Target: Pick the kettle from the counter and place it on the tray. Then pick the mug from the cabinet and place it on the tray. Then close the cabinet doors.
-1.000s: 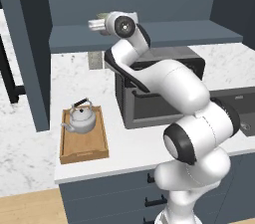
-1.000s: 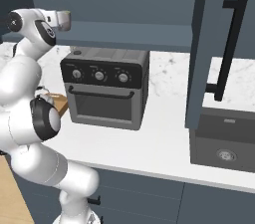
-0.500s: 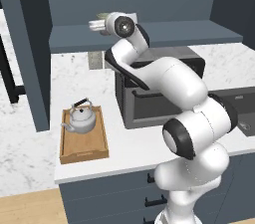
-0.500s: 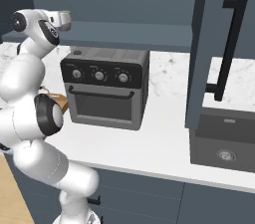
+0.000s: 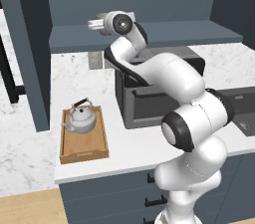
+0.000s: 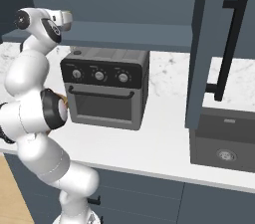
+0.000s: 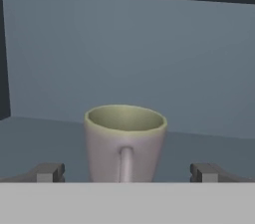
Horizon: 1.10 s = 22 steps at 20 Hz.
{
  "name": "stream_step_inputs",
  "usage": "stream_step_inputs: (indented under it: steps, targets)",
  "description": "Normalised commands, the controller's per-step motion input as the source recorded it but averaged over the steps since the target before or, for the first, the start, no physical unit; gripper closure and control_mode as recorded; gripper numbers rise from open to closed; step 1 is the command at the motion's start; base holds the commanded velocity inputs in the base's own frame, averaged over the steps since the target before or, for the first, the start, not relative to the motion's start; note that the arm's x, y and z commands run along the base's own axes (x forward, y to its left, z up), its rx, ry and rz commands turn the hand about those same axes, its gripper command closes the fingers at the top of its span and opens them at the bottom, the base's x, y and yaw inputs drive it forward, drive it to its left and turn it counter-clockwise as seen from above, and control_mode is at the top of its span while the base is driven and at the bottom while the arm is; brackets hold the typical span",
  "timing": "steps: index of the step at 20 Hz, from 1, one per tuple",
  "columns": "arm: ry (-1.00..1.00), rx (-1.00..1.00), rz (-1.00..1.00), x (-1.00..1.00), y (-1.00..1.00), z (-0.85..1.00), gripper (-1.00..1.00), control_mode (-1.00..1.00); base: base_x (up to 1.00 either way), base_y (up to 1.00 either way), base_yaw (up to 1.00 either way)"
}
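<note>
- Left base view: the arm reaches up to the shelf of the open cabinet (image 5: 149, 36), and the gripper (image 5: 95, 23) sits level with the shelf at its left end; the mug is hard to pick out there, and I cannot tell the finger gap from here.
- The rounded silver kettle (image 5: 81, 119) with its arched black handle stands upright in the wooden tray (image 5: 83, 154), on the left of the white marble counter (image 5: 30, 163). A black oven (image 5: 154, 103) stands to the right of the tray.
- Right base view: one slate-blue door (image 6: 206, 54) hangs open at the right, with a long black bar handle. The oven (image 6: 105, 88) has three round knobs.
- Hand view: the fingers (image 7: 50, 172) are spread wide, one on each side of the mug (image 7: 125, 141), and neither touches it. The smooth grey-beige mug stands upright on the shelf, greenish inside, its handle facing the camera.
</note>
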Motion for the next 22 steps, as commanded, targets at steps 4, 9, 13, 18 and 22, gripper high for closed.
stream_step_inputs:
  steps: [4,9,13,18,22]
  targets:
    - [0.01,0.0,0.0,0.13,0.03,-0.07,-1.0,-1.0,0.0,0.0,0.0]
    - [0.0,0.0,0.0,0.06,0.0,-0.04,-1.0,-1.0,0.0,0.0,0.0]
    - [0.0,0.0,0.0,0.0,0.0,-0.01,-1.0,-1.0,0.0,0.0,0.0]
    - [0.0,0.0,0.0,0.02,0.0,-0.04,-1.0,-1.0,0.0,0.0,0.0]
    - [0.01,0.0,0.0,0.13,0.0,-0.05,-1.0,-1.0,0.0,0.0,0.0]
